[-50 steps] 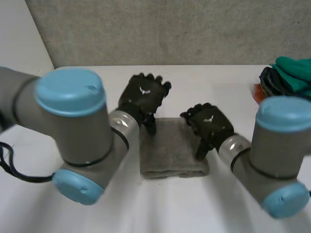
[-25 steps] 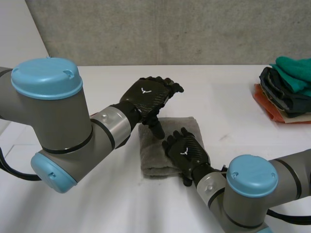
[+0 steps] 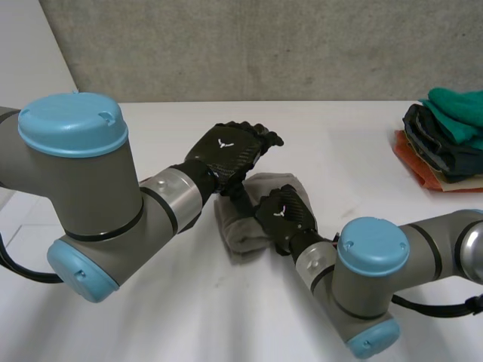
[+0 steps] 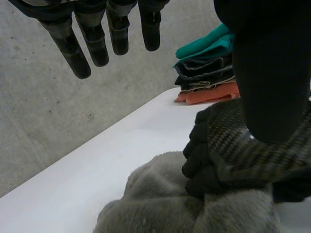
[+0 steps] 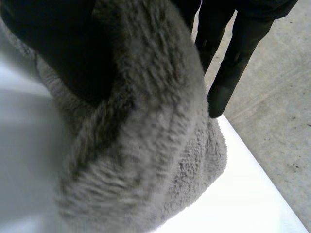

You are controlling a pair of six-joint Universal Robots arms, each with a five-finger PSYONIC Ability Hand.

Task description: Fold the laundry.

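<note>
Head view: right hand (image 3: 284, 219) clutches grey towel (image 3: 240, 231), hiding its middle.

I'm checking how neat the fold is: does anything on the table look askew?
Yes. The grey towel is bunched into a rumpled lump, gripped by the right hand, instead of lying flat with even edges.

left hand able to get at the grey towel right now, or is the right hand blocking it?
Probably yes. The left hand hangs open just above the far edge of the grey towel. The right hand grips the towel's right side, leaving its left side bare.
</note>
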